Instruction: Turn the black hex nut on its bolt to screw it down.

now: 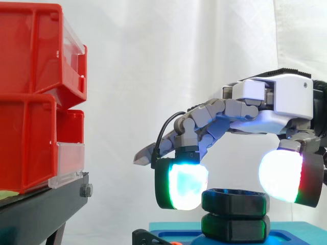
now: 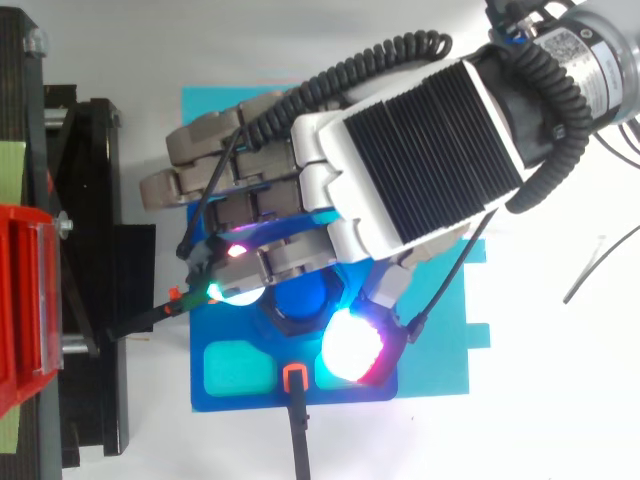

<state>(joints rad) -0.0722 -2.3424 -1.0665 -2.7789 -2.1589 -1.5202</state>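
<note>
Straddling the black hex nut (image 1: 235, 201) with my hand (image 1: 278, 99), fingers (image 1: 186, 186) open at its left and right sides. Nut's up on its bolt (image 2: 300, 298) over the blue plastic base (image 2: 230, 400), right of the red bins (image 1: 30, 97).

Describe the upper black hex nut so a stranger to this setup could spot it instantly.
Find the blue base plate right of the red bins. Two black hex pieces stack on it. The nut is the upper one, between the hand's glowing fingers.
</note>
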